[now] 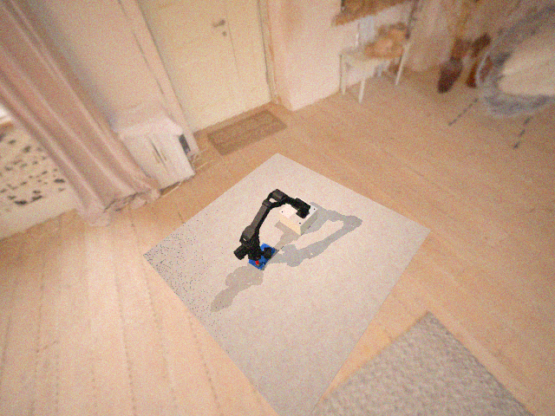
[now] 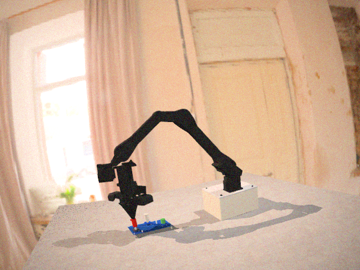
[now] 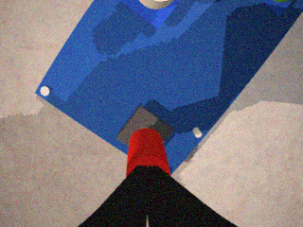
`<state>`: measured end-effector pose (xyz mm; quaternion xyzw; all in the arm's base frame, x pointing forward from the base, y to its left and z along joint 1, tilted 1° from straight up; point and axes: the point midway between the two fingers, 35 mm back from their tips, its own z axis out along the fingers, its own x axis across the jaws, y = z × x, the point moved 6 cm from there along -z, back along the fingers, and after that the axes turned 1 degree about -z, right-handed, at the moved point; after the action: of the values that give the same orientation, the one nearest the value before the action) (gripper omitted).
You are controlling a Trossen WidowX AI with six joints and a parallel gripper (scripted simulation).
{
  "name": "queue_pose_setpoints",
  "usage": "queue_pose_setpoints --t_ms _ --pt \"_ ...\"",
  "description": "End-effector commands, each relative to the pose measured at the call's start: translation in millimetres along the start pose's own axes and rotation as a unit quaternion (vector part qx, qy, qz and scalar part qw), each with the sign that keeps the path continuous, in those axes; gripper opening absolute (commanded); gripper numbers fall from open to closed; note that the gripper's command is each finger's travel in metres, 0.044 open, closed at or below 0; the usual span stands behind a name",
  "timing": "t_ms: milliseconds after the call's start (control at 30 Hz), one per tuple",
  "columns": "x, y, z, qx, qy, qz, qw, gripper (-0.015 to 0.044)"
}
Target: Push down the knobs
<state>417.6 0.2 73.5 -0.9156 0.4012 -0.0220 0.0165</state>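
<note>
From where I sit, the arm (image 1: pixel 260 218) (image 2: pixel 171 116) rises from a white box (image 1: pixel 299 225) (image 2: pixel 235 203), folds over at a high elbow and slopes down, so that its hand (image 1: pixel 257 262) (image 2: pixel 133 218) (image 3: pixel 147 176) points straight at the counter (image 1: pixel 313 286) (image 2: pixel 261 244) (image 3: pixel 38 180). I have the hand fully shut, with nothing between its fingers; the closed tips meet the top of the red knob (image 1: pixel 257 263) (image 2: pixel 133 223) (image 3: pixel 148 150).

The circuit board (image 1: pixel 272 250) (image 2: pixel 151 227) (image 3: pixel 156 76) lies under the hand, just above the counter, with the red knob near one corner. My exterior view gives me the height of things: the red knob stands upright, a white knob (image 2: pixel 146 216) (image 3: pixel 157 2) rises farther along the board, and a green knob (image 2: pixel 162 221) (image 3: pixel 282 1) sits low toward the end nearer the white box.

The wrist view shows me what the exterior one is too small for: the square grey potentiometer (image 3: pixel 142 120) beneath the red knob, and a pale round dot (image 3: pixel 44 91) at one board corner. There the white and green knobs are cut off at the upper edge. From the top, the arm hides much of the board, and I can tell only a speck of red and some blue. I cannot tell whether the red knob touches its potentiometer.
</note>
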Motion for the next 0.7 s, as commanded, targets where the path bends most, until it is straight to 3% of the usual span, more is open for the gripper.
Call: queue_pose_setpoints --t_ms 0,667 --pt "0.5 -1.2 11.4 -0.001 -0.003 0.002 1.000 0.0000" --pt "0.5 -1.2 13.6 -0.001 -0.003 0.002 1.000 0.0000"
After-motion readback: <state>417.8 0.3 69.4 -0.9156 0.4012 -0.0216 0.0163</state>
